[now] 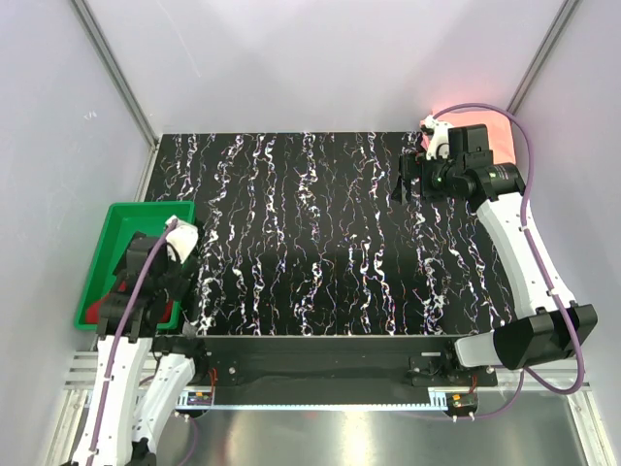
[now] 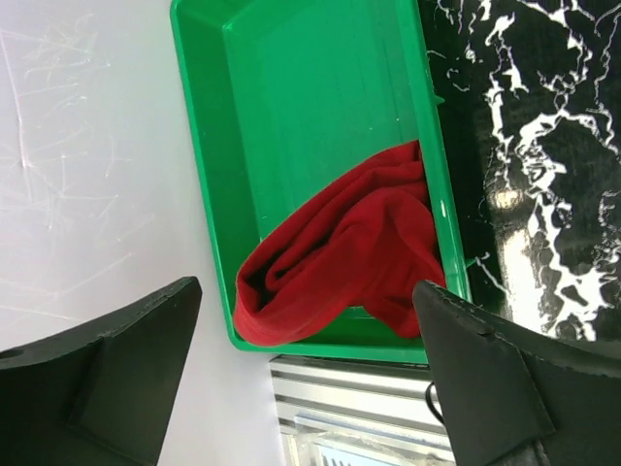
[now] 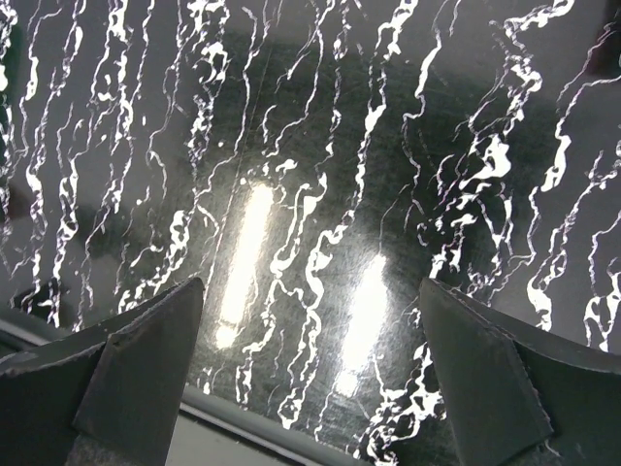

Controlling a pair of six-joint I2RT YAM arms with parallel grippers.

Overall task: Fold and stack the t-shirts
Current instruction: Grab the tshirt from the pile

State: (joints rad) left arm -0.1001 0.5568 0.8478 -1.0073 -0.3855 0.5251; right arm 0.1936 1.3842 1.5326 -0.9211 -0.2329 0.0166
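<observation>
Left jaws: spread wide and empty, hanging above the near end of the green tray [image 2: 209,146].
Red shirt [image 2: 349,243]: crumpled in a heap, just ahead of the left jaws and between them, untouched.
Right jaws: spread and empty too, with only bare worktop [image 3: 310,146] in front of them.
Pink shirt [image 1: 497,121]: behind the right jaws, partly under that wrist; whether it is folded is hard to tell.
Step in hand: probably lifting the red shirt out to lay it flat on the worktop.
Doing it well: come straight down, pinch an outer edge rather than the whole bunch, and clear the tray wall before swinging across.
Left wrist view only: the shirt's folds, which the arm mostly hides from overhead.
Overhead view only: the pink shirt, and the two arms standing well apart.
</observation>
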